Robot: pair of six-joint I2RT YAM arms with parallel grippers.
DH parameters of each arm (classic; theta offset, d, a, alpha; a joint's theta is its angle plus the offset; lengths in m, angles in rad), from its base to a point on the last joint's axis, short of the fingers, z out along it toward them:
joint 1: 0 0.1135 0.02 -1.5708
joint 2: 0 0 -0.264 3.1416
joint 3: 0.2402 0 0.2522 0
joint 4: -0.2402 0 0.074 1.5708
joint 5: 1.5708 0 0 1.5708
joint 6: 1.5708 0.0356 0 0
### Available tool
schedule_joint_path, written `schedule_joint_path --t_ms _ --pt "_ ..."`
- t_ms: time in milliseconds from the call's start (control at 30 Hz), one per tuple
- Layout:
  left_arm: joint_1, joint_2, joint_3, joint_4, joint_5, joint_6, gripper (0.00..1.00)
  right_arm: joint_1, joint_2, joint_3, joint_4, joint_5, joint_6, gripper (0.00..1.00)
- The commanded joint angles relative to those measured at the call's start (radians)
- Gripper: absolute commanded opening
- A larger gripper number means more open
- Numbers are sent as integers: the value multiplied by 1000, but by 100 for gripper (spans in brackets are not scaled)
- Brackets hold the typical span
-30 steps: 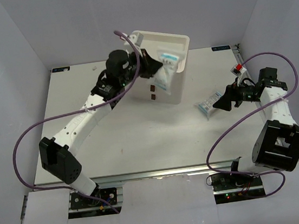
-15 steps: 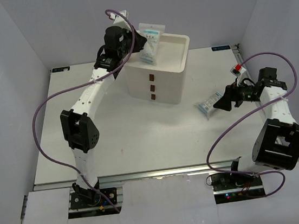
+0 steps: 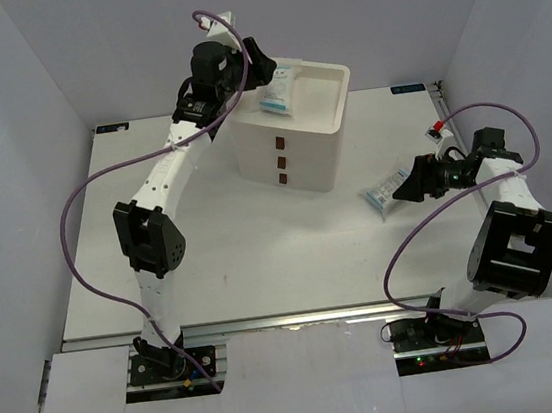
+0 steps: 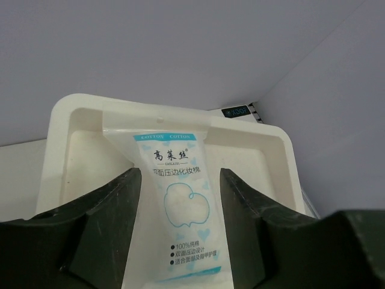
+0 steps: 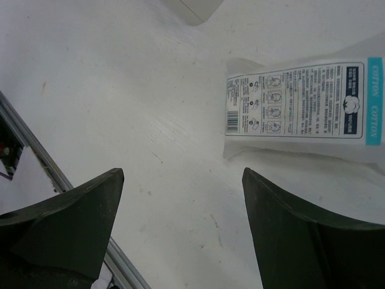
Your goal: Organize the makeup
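Note:
My left gripper (image 3: 265, 72) is raised over the top tray (image 3: 341, 83) of the cream three-drawer box (image 3: 295, 159). It is letting go of a blue-and-white packet (image 3: 280, 93). In the left wrist view the packet (image 4: 177, 180) runs from between the fingers (image 4: 114, 217) over the tray's rim (image 4: 66, 108), tilted. My right gripper (image 3: 407, 188) is open and empty, low over the table. A second blue-and-white packet (image 3: 383, 193) lies flat on the table just ahead of it. In the right wrist view that packet (image 5: 301, 105) is beyond the right fingertip. No sponges, tubes or sachets are in view.
The drawer box stands at the back middle of the white table (image 3: 262, 259), its three drawers shut. A small red-and-white camera sits on the right arm's wrist. Purple cables loop beside both arms. White walls close in the back and sides.

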Motion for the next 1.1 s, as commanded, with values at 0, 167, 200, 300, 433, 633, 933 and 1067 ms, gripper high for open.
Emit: schedule_joint_path --t_ms 0,167,200,300,433,633,933,1067 --pt "5 -204 -51 11 -51 57 71 -4 44 -31 103 40 232 86" --pt "6 -496 -388 73 -114 115 96 -1 70 -49 203 113 434 88" --pt "7 -568 -483 95 -130 117 98 -1 69 -55 224 136 470 89" --pt "11 -805 -757 131 -161 88 98 1 64 -72 291 214 585 93" --pt "17 -1033 -1092 105 -211 -1 98 25 96 -63 353 362 750 95" --pt "20 -1275 -1364 56 -256 -169 98 55 164 -79 441 453 890 91" --pt "19 -1403 -1533 45 -256 -340 98 96 264 -63 561 487 978 68" --pt "20 -1378 -1555 65 -232 -380 98 96 259 -77 573 474 978 47"
